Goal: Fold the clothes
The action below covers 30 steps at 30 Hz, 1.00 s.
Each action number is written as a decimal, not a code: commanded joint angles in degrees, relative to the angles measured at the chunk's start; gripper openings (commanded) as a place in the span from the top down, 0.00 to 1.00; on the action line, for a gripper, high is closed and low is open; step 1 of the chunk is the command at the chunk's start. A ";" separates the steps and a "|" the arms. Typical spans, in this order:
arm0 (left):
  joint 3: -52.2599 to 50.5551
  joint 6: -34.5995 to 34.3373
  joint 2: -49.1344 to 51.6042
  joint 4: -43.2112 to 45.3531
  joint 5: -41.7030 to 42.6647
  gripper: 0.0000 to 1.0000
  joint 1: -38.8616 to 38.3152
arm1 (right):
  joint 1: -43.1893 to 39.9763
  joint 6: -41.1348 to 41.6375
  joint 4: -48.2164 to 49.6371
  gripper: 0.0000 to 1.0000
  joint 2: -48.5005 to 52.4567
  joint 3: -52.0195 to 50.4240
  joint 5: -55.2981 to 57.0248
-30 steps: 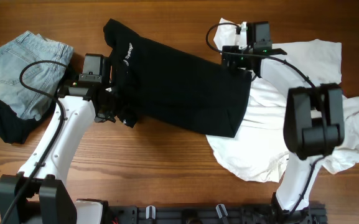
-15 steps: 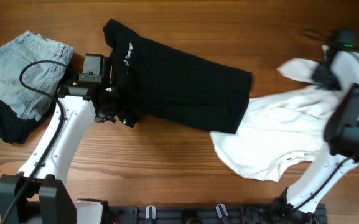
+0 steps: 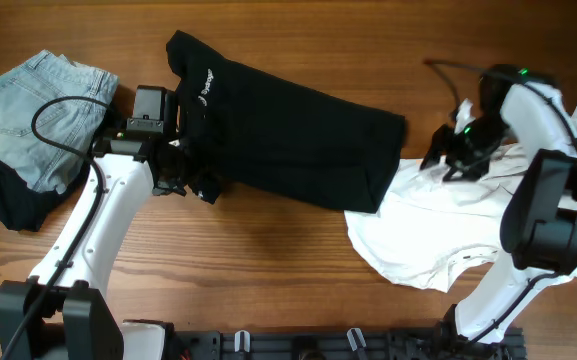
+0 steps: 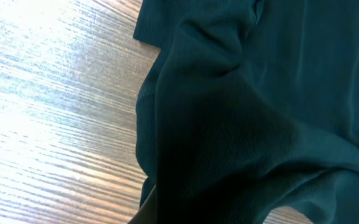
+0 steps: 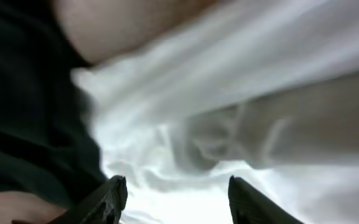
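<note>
A black shirt lies spread across the middle of the wooden table. My left gripper sits at its bunched lower-left edge. In the left wrist view the black cloth rises up to the camera and hides the fingers, so the grip looks shut on it. A crumpled white garment lies at the right, partly under the black shirt's right end. My right gripper hovers over the white garment's upper left. In the right wrist view its fingers are apart with white cloth between and below them.
Folded light-blue jeans lie at the far left on top of a dark garment. Bare table wood shows in front of the black shirt. The right arm's cable arcs above the white garment.
My right gripper moved away from the black shirt's right top corner, swung to the far right, then came back down over the white garment, which shifted. The left arm stayed still.
</note>
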 commanded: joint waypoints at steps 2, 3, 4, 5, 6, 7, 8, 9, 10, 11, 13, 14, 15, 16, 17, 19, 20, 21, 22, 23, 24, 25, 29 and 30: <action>0.17 0.63 0.42 0.81 -1.01 0.92 -0.15 | 0.76 4.31 7.10 0.38 -0.09 -8.83 -0.85; 0.17 0.66 0.42 0.94 -1.01 0.92 -0.15 | 0.76 5.68 9.29 0.33 -0.09 -10.08 1.38; 0.17 0.63 0.42 1.01 -1.01 0.92 -0.15 | 0.76 7.02 10.43 0.39 -0.09 -10.64 3.74; 0.17 0.66 0.42 1.01 -1.01 0.92 -0.15 | 0.61 10.58 12.04 0.71 -0.09 -11.26 10.80; 0.17 0.63 0.42 1.01 -1.01 0.92 -0.15 | 0.37 13.25 12.50 0.96 -0.09 -11.30 14.64; 0.17 0.66 0.42 1.01 -1.01 0.92 -0.15 | -0.42 15.69 12.81 0.96 -0.11 -11.21 19.17; 0.17 0.66 0.42 0.98 -1.01 0.92 -0.15 | -2.14 17.46 12.70 0.96 -0.11 -10.58 23.45; 0.17 0.66 0.42 0.98 -1.01 0.92 -0.15 | -4.70 18.84 11.89 0.96 -0.22 -9.20 27.61; 0.17 0.63 0.42 0.96 -1.01 0.92 -0.15 | -7.21 19.30 10.60 0.96 -0.31 -7.19 29.92; 0.17 0.66 0.42 0.98 -0.98 0.92 -0.15 | -8.90 19.87 9.40 0.96 -0.33 -5.53 31.01; 0.17 0.63 0.42 0.85 -0.98 0.91 -0.15 | -14.60 19.93 4.76 0.94 -0.94 2.36 31.63; 0.17 0.63 0.42 0.72 -0.98 0.91 -0.15 | -16.04 19.93 3.34 0.91 -1.42 5.07 31.63; 0.17 0.63 0.42 0.31 -0.98 0.91 -0.15 | -17.33 19.06 2.08 0.87 -2.58 8.68 29.83; 0.17 0.63 0.42 0.02 -0.98 0.91 -0.15 | -17.49 15.54 1.95 0.83 -3.61 10.16 26.53; 0.17 0.63 0.42 -0.35 -0.98 0.91 -0.15 | -17.07 8.81 2.34 0.73 -5.53 11.39 20.39; 0.17 0.63 0.42 -1.25 -0.98 0.90 -0.15 | -14.40 1.46 3.63 0.61 -8.50 11.43 9.16; 0.17 0.63 0.42 -1.88 -0.98 0.90 -0.15 | -12.04 -2.95 4.66 0.53 -8.90 11.43 1.95; 0.17 0.63 0.42 -2.58 -0.98 0.89 -0.15 | -9.64 -5.53 5.51 0.49 -8.83 11.34 -2.78; 0.17 0.63 0.42 -3.08 -0.98 0.89 -0.15 | -6.84 -6.27 6.82 0.43 -8.48 10.75 -4.39; 0.11 0.63 0.42 -3.58 -0.98 0.88 -0.15 | -2.64 -6.23 8.39 0.41 -7.85 9.75 -3.69; -0.02 0.63 0.42 -3.96 -0.98 0.88 -0.15 | 0.48 -5.68 10.16 0.39 -6.99 8.63 -3.43; -0.22 0.63 0.42 -4.20 -0.98 0.88 -0.15 | 2.78 -5.03 11.50 0.38 -5.95 7.98 -2.54; -1.99 0.63 0.42 -4.46 -0.98 0.88 -0.15 | 8.52 2.64 15.13 0.38 0.50 7.17 5.22; -2.21 0.66 0.42 -4.66 -0.98 0.88 -0.15 | 8.79 3.91 16.39 0.38 2.25 7.17 5.20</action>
